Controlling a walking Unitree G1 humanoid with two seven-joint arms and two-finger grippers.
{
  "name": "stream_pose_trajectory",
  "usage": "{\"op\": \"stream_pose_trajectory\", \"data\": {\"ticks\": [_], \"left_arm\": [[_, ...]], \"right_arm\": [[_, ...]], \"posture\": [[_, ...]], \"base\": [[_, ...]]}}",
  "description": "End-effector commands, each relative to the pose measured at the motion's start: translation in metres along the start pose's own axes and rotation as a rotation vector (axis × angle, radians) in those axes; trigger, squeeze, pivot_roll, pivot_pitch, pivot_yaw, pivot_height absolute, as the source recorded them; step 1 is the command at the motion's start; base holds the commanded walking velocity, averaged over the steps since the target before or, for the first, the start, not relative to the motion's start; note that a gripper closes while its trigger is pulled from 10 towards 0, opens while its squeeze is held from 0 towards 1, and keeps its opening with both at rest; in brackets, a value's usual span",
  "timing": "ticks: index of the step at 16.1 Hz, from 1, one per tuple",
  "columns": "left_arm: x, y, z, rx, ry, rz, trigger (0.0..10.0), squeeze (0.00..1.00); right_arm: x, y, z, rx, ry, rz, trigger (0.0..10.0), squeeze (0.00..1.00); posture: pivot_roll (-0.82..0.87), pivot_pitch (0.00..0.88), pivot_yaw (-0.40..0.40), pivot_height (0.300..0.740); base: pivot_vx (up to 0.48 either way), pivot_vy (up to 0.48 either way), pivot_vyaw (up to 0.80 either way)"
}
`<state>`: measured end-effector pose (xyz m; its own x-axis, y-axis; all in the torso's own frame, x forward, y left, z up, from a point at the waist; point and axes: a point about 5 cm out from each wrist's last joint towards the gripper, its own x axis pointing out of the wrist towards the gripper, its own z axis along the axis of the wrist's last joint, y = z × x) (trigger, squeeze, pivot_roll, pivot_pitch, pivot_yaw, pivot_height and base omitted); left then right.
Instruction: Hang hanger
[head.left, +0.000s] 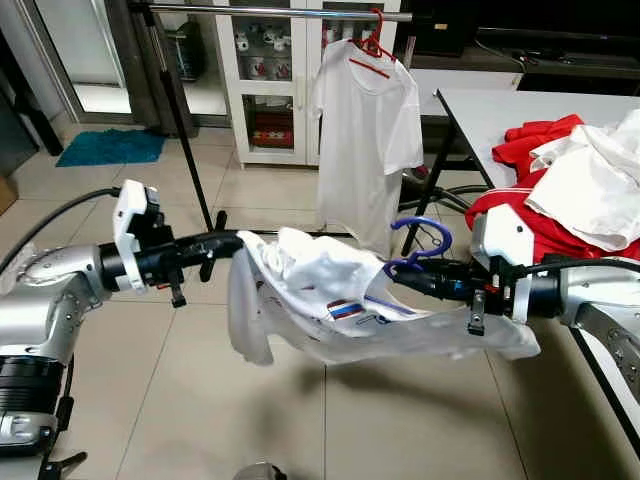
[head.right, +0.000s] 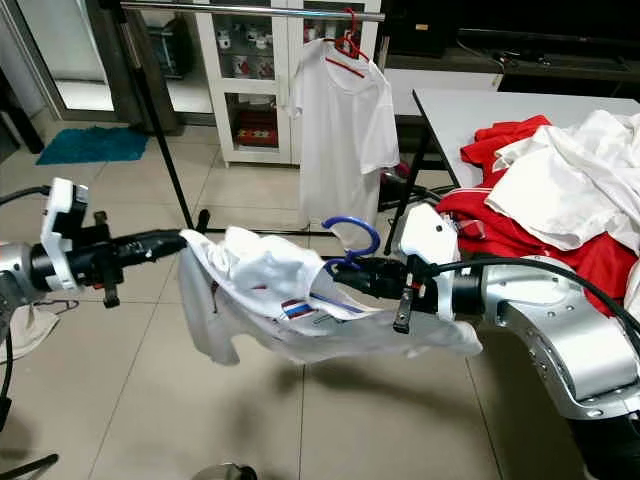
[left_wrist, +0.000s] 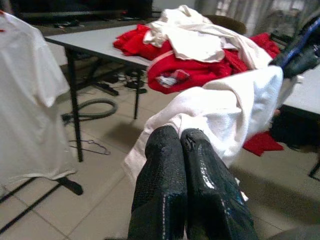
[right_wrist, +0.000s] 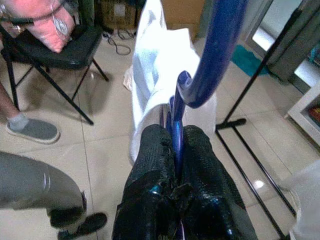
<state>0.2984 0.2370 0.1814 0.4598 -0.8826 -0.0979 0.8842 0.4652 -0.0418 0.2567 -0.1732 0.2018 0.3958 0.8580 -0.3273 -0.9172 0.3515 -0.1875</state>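
Both tools clamp: right tool on blue hanger, left tool on its white shirt.

Even indoor light, soft shadow on floor tiles; wrist views blurred, fingers glossy.

No readable text anywhere I can see. The white shirt I hold has a small red/blue striped mark w/ dark print beside it, too small to make out. Cabinet items too blurred to read.
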Motion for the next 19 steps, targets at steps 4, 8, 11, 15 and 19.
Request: {"op": "stream_pose_trajectory", "data": {"ticks": [4, 8, 11, 15, 19], "left_arm": [[-0.003, 0.000, 0.013, 0.082, 0.018, 0.001, 0.0, 0.00], [-0.006, 0.013, 0.029, 0.145, -0.099, 0.133, 0.0, 0.00], [-0.022, 0.022, 0.024, 0.163, -0.098, 0.271, 0.0, 0.00], [-0.046, 0.018, 0.019, 0.181, -0.145, 0.371, 0.0, 0.00], [-0.049, -0.002, -0.003, 0.155, -0.139, 0.387, 0.0, 0.00]], "right_arm": [[0.000, 0.002, -0.008, -0.030, 0.074, 0.021, 10.0, 0.00], [-0.003, 0.002, -0.009, -0.029, 0.070, 0.011, 10.0, 0.00], [-0.011, 0.000, -0.003, -0.020, 0.032, -0.002, 10.0, 0.00], [-0.020, -0.008, -0.003, -0.015, 0.028, -0.062, 10.0, 0.00], [-0.027, -0.034, -0.004, 0.018, 0.033, -0.274, 10.0, 0.00]], "posture": [[0.06, 0.020, 0.010, 0.740], [0.06, 0.017, 0.020, 0.740], [0.05, 0.013, 0.023, 0.740], [0.06, 0.008, 0.020, 0.740], [0.06, 0.007, 0.018, 0.740]], "base": [[0.000, 0.000, 0.00], [0.000, 0.000, 0.00], [0.000, 0.000, 0.00], [0.000, 0.000, 0.00], [0.000, 0.000, 0.00]]}}
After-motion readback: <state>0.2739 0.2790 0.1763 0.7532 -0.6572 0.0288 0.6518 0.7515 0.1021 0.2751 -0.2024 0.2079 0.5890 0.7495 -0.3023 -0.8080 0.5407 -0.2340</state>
